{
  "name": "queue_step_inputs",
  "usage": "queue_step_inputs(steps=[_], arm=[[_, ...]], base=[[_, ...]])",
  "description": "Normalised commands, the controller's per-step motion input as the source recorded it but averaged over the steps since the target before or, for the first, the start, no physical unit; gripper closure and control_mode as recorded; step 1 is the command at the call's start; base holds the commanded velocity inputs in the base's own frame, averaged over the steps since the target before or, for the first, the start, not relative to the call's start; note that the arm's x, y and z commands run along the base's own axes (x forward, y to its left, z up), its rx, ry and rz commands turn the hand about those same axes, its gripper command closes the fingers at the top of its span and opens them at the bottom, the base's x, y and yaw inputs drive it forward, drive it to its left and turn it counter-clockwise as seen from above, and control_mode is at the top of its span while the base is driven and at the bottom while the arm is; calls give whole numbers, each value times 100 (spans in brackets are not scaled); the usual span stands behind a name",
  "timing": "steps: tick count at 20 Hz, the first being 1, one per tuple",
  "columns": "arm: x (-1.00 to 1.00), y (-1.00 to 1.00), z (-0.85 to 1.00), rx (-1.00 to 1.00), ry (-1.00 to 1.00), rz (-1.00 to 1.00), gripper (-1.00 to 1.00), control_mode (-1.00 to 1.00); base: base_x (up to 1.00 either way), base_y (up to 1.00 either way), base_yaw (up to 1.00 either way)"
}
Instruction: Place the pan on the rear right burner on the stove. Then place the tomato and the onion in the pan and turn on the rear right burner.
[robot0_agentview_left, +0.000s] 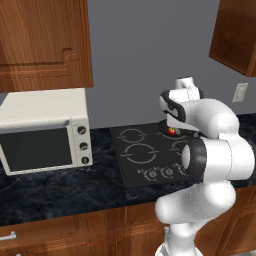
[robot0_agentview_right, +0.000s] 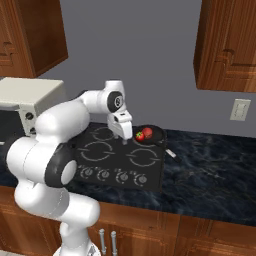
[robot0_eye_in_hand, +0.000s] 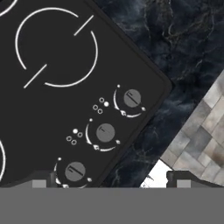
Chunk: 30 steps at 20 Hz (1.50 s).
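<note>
Nearest the base, the wooden cabinet fronts (robot0_agentview_right: 165, 235) run below the dark marbled bench (robot0_agentview_right: 210, 170), and the white arm (robot0_agentview_right: 55, 145) rises in front of them. Set into the bench is the stove (robot0_agentview_right: 100, 150), a flat black glass top with pale ring markings; its row of round knobs (robot0_agentview_right: 114, 175) lies along the front edge, and in the hand view three of these knobs (robot0_eye_in_hand: 105, 132) show from above beside a broken-ring marking, with the marbled bench and a patch of tiled floor (robot0_eye_in_hand: 199, 140) beyond the stove's corner. Above the middle of the stove hangs the tool (robot0_agentview_right: 123, 138), pointing down with its jaws spread wide and nothing between them; its fingertips (robot0_eye_in_hand: 183, 181) sit far apart at the bottom of the hand view. Just past the tool, at the back right of the stove, the pan (robot0_agentview_right: 150, 135) rests on the rear right burner (robot0_agentview_right: 155, 141), with its short handle reaching out toward the right. Inside the pan lies the tomato (robot0_agentview_right: 140, 135), red with a green top, touching a second rounded red thing (robot0_agentview_right: 148, 132) that may be the onion. To the left on the bench stands a white toaster oven (robot0_agentview_left: 45, 132). Behind everything rises the grey wall (robot0_agentview_right: 135, 60), with a pale outlet plate (robot0_agentview_right: 240, 109) on the right and wooden wall cupboards (robot0_agentview_right: 227, 45) hanging on either side.
</note>
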Motion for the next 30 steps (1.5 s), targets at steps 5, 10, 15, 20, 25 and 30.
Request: queue_step_inputs(steps=[5,10,15,20,25,30], arm=[[-21,0,0,0,0,16,-100,-100],[-16,0,0,4,0,16,-100,-100],[-11,0,-5,12,0,12,-100,-100],[-21,0,-16,11,0,12,-100,-100],[-14,0,-30,1,0,12,-100,-100],[0,0,-25,0,0,11,-100,-100]], base=[[0,0,0],[0,0,0],[0,0,0],[0,0,0],[0,0,0],[0,0,0]])
